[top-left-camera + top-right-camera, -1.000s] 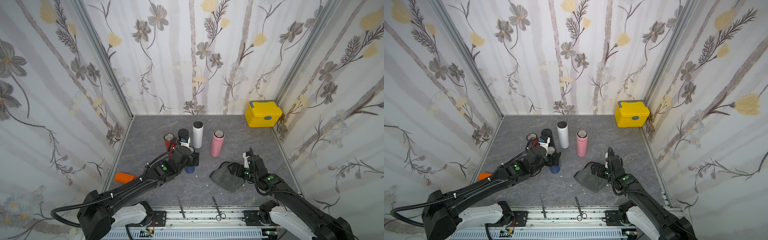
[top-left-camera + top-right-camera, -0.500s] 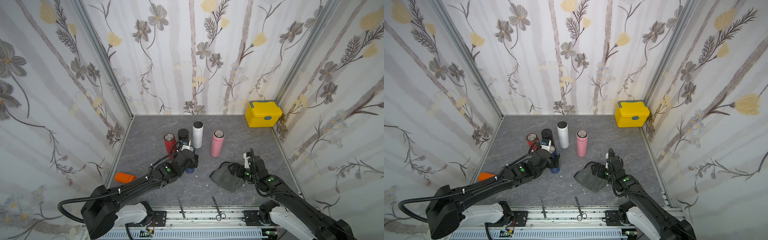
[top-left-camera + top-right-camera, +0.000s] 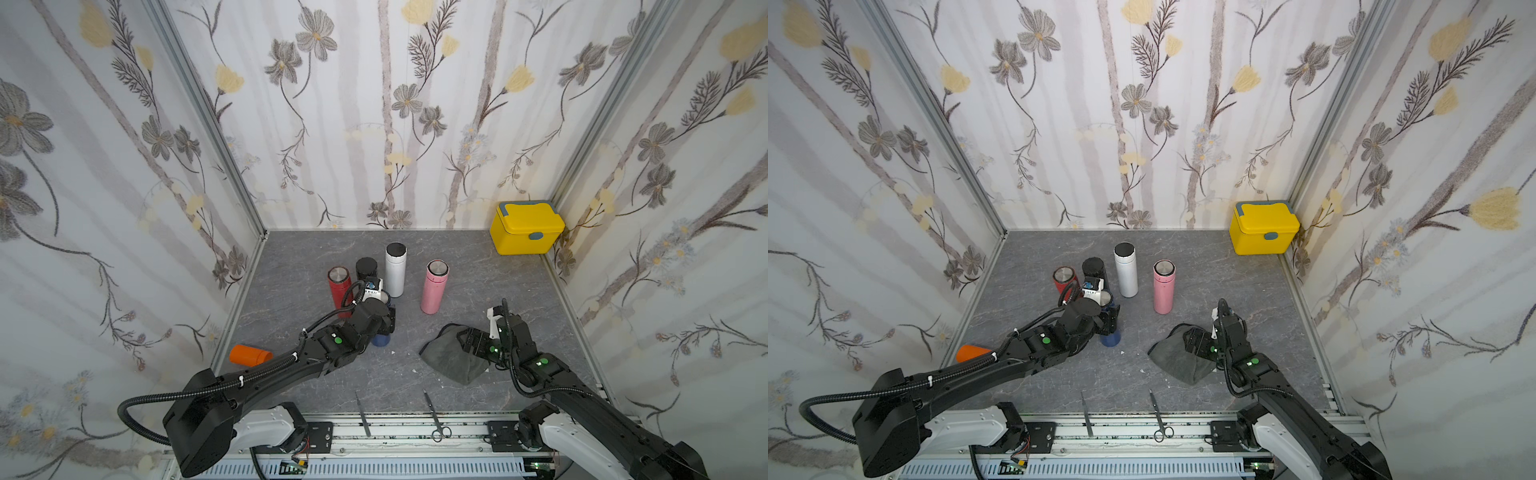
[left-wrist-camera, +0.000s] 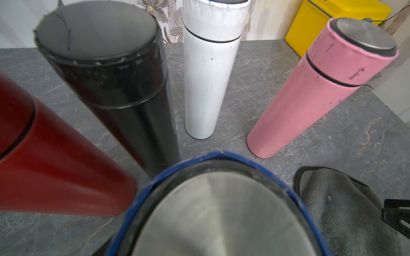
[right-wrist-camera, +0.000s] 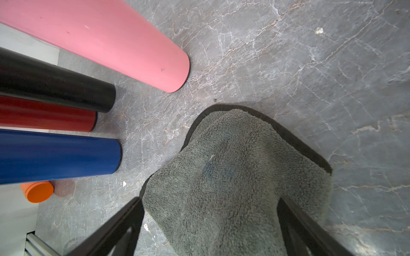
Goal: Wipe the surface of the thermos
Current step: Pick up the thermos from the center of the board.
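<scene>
My left gripper [image 3: 384,321] sat at the blue thermos [image 3: 380,340] to steady it — whether clamped, I couldn't tell — while my right gripper [image 5: 210,221] straddled the grey cloth [image 5: 233,166], jaws wide.

A yellow lidded box [image 3: 525,228] sits in the far right corner, an orange cylinder [image 3: 250,354] lies by the left wall, scissors [image 3: 435,417] and a thin metal tool [image 3: 362,412] lie at the front edge, and a red thermos [image 3: 338,286], black thermos [image 3: 366,268], white thermos [image 3: 395,270] and pink thermos [image 3: 433,286] stand upright.
</scene>
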Controlling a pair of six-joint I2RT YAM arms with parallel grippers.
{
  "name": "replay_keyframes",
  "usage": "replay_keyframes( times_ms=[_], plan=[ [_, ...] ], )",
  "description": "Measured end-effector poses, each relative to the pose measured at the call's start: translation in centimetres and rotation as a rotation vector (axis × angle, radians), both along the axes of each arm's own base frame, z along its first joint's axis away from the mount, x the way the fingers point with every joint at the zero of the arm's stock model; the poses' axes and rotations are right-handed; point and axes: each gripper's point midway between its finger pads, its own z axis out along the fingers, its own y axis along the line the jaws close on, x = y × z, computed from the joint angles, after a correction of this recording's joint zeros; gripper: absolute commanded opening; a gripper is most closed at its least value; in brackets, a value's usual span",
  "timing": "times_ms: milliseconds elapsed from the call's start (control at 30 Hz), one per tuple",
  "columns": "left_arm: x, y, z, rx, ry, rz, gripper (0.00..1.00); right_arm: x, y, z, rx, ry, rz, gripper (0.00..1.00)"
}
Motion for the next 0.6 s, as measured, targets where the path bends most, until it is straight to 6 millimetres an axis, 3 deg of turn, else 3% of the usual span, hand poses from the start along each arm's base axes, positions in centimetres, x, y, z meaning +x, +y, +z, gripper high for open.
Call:
replay_keyframes(
  times_ms=[133, 300, 433, 600],
  plan=[
    [0.0, 0.3, 0.0, 0.007, -0.015, 0.001, 0.49, -0.3, 0.0, -1.1, -0.008, 0.03, 0.006, 0.89],
    [-0.1, 0.2, 0.1, -0.001, -0.02, -0.007, 0.0, -0.5, 0.0, -2.2, -0.03, 0.075, 0.009, 0.91],
    [-0.7, 0.3, 0.3, -0.005, -0.005, -0.024, 0.0, -0.5, 0.8, -1.9, -0.037, 0.074, 0.041, 0.98],
    [-1.3, 0.5, 1.3, -0.027, -0.001, -0.043, 0.0, -0.5, 1.9, -1.7, -0.103, 0.09, 0.077, 0.98]
  ],
)
